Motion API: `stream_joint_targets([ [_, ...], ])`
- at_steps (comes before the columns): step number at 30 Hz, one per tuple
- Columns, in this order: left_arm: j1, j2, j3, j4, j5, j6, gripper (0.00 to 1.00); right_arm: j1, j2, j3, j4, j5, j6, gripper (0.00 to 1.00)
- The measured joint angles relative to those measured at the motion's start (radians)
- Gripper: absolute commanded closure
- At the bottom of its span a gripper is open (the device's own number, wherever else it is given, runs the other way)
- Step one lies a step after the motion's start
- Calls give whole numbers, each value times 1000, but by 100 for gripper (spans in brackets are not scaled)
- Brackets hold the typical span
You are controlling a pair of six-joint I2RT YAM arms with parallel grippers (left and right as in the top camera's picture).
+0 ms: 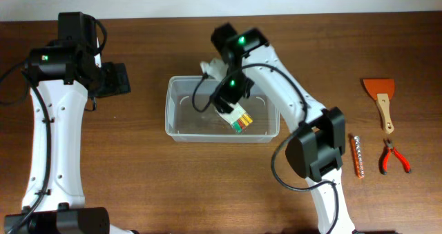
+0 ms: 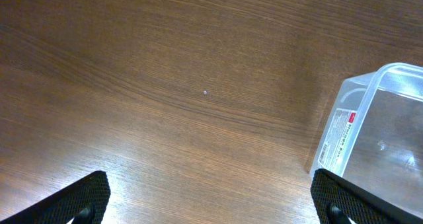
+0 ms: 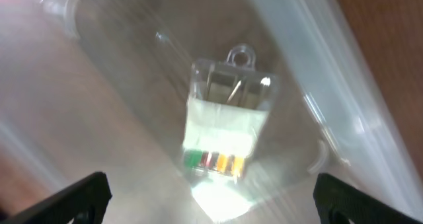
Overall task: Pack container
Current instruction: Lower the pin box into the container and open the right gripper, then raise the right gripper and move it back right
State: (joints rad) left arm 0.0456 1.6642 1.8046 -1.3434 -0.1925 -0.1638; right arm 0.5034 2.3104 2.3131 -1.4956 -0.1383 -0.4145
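1 clear case lies in the container, right end effector spread.

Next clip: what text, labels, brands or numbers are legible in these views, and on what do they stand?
Nothing can be read word for word in any view.
A sticker on the end wall of the container: printed lines and a red mark, too small to read.
The white insert in the small clear case: blurred, unreadable.

Container: clear translucent rectangular bin, rounded corners, rimmed, upright, top open, sited mid tabletop. Small clear case of coloured bits seen lying inside, right of centre.
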Motion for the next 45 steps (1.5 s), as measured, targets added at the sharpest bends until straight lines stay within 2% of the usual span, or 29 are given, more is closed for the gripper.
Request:
stream_joint_targets([
  [4,0,0,0,0,0,0,1,-12,-7,297,-173,1,3,1],
  [6,0,0,0,0,0,0,1,-26,-14,375,-195,13,32,1],
  [12,0,0,0,-1,0,0,1,-159,-146,424,-197,148,153,1],
  [18,0,0,0,0,0,0,1,-327,-380,228,-194,203,219,1],
  [22,0,0,0,14,0,0,1,-452,-607,-83,-183,204,232,1],
  [26,0,0,0,31,0,0,1,-565,-716,-320,-103,193,236,1],
  [31,0,0,0,31,0,0,1,-678,-712,-511,35,186,235,1],
  [38,0,0,0,9,0,0,1,-726,-658,-558,83,182,225,1],
  [45,0,0,0,15,0,0,1,-728,-629,-558,224,178,46,1],
])
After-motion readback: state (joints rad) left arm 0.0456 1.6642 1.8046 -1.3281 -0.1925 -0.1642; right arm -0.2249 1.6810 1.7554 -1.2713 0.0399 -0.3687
